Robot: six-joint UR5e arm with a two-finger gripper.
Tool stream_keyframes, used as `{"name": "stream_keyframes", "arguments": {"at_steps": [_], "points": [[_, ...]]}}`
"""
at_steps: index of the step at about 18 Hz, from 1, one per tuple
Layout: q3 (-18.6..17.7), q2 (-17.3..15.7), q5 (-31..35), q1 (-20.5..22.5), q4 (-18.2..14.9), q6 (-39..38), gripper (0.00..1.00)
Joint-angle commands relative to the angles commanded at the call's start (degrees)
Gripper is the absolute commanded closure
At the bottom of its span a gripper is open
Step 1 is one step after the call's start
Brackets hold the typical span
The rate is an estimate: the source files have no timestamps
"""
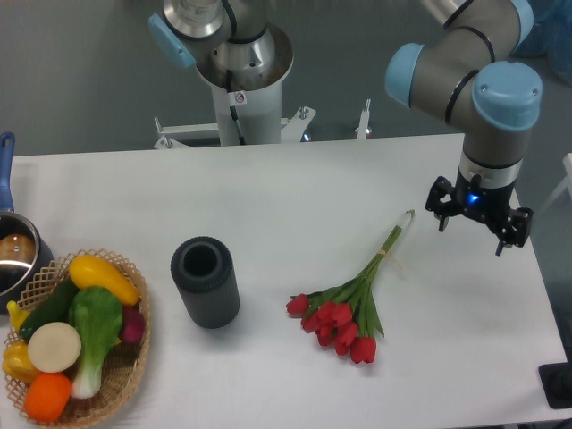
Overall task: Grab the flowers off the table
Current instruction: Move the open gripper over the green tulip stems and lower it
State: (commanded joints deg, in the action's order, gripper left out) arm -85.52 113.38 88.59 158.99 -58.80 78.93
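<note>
Here the red tulips [344, 308] lie flat on the white table [295, 188], right of centre, their blooms toward the front edge and the tied green stems running up and to the right. The gripper [475, 234] hangs above the table near the right edge, just beyond the stem tips and apart from them; its two dark fingers [441, 217] are spread wide with nothing between them. Left of the tulips a dark cylinder [206, 281] stands upright. Farther left, a wicker basket [134, 357] holds vegetables, among them a green-and-white leafy vegetable [93, 331]. A pot with a blue handle [11, 250] sits at the left edge.
</note>
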Motion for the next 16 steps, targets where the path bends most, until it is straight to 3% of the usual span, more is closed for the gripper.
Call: {"name": "stream_keyframes", "arguments": {"at_steps": [6,16], "points": [[-0.09,-0.18,-0.17,-0.53,0.0,0.0,0.0],[-8.6,-2.81,-4.31,-0.88,2.54,-1.32,0.0]]}}
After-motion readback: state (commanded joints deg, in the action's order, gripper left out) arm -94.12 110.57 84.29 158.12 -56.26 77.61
